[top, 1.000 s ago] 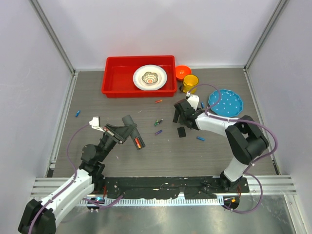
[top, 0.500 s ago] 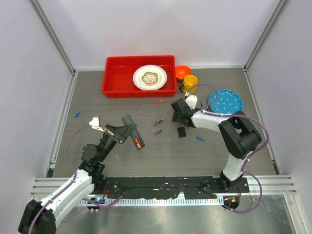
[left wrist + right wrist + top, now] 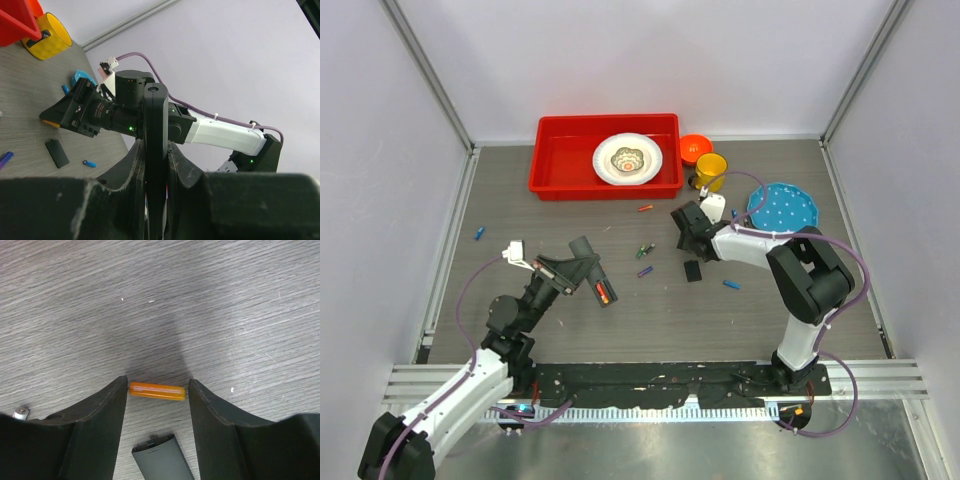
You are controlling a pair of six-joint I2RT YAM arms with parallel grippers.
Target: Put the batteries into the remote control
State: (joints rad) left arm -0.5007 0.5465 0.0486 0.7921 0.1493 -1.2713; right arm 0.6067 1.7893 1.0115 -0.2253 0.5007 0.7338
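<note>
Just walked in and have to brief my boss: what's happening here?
The left end effector is clamped on the black remote, holding it up off the table. The right end effector is down at the table, one finger at each end of an orange battery that has not yet been lifted. A small black cover lies beside that battery.

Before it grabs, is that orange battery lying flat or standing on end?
Lying flat: the orange battery rests on its side on the table, between the open fingers of the right gripper.
</note>
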